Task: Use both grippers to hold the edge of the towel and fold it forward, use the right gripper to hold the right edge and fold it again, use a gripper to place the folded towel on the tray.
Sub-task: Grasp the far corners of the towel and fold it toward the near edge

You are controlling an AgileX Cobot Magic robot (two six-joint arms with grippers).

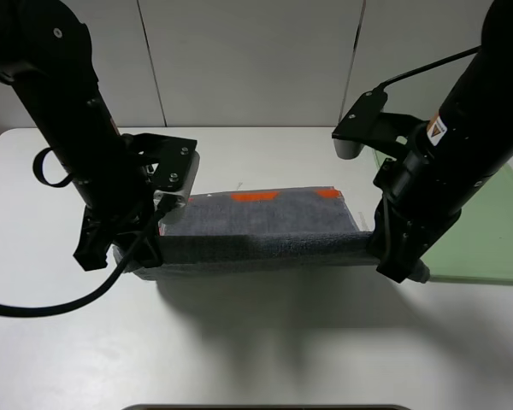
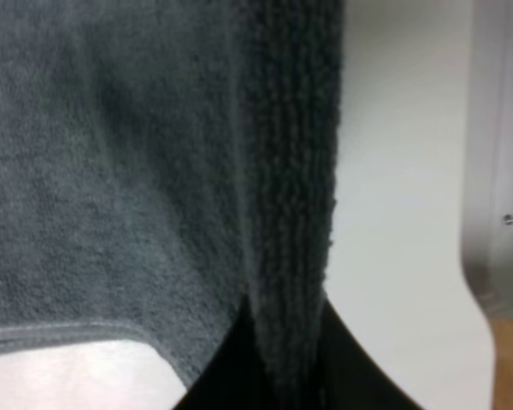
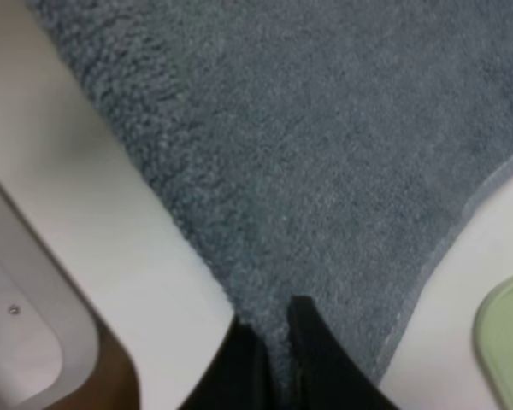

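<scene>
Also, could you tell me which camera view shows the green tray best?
The exterior high view: the tray lies at the right, though the right arm hides part. The right wrist view catches only one rounded corner; the left wrist view shows none of it.

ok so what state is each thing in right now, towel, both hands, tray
towel, near edge lifted off the table, orange-striped end lying flat
left hand, shut on the towel's near edge, left end
right hand, shut on the towel's near edge, right end
tray, flat on the table right of the towel, nothing on the part that shows
</scene>
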